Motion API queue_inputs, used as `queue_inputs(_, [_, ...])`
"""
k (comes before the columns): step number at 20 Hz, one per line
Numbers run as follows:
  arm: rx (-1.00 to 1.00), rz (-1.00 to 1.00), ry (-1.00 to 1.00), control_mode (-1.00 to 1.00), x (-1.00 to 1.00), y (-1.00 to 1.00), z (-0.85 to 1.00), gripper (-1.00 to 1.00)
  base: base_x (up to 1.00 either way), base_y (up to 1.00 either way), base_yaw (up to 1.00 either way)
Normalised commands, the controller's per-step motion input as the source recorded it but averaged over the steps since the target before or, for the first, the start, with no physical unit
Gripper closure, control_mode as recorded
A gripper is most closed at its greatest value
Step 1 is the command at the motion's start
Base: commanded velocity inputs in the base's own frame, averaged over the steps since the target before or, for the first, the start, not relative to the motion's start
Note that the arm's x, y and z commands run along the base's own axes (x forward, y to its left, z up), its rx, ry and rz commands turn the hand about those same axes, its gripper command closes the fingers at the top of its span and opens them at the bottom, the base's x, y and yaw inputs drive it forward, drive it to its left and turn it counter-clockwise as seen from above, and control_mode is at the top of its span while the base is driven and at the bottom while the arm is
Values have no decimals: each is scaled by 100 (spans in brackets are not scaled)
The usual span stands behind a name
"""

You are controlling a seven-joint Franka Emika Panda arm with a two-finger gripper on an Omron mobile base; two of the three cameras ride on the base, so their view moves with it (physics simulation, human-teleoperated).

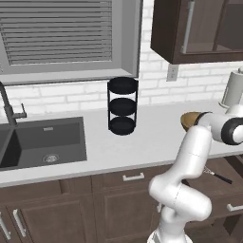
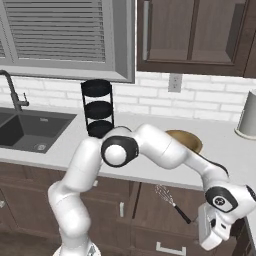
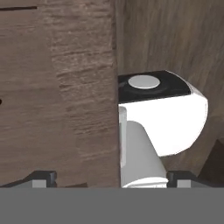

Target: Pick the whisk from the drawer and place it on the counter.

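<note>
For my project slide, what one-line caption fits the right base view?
Franka arm reaches low beside the open drawer, where the whisk lies untouched below the counter.

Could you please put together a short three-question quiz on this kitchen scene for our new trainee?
1. True or false: the whisk lies on the counter.
2. What stands on the counter nearest the sink: A) black three-tier rack, B) wooden bowl, C) white canister?
3. Fill in: the whisk's handle is ____ in colour.

Key: 1 false, it lies in the open drawer below the counter edge; 2 A; 3 black.
</note>
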Motion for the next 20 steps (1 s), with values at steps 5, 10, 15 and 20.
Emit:
queue_inputs(5, [0,0,-6,-100,10,38,-26,-100,0,0,0])
queue_inputs(10, [-1,1,-6,-100,14,24,-19,-100,0,0,0])
queue_inputs(15, [-11,2,0,-100,-52,-54,-16,-100,0,0,0])
queue_inputs(20, [-2,1,0,-100,-100,-100,-15,-100,0,0,0])
